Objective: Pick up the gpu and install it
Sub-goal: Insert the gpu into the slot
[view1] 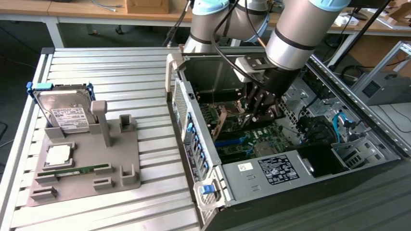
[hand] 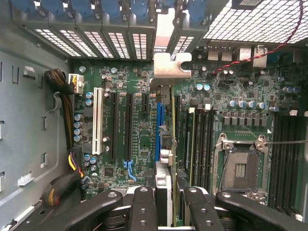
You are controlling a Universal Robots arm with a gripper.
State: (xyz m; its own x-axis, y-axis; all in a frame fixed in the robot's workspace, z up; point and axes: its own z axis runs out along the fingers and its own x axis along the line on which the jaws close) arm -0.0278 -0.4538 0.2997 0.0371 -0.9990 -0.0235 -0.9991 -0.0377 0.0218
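A ribbed pale metal table point(view1: 115, 72) stands before wooden benches point(view1: 83, 10) over dark floor point(view1: 19, 36).

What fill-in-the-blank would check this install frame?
The gripper grips the gpu inside the open computer ___.
The hard drive stands at the exterior view's ___.
The motherboard slot beside the gpu is coloured ___.
Missing: case; left; blue.
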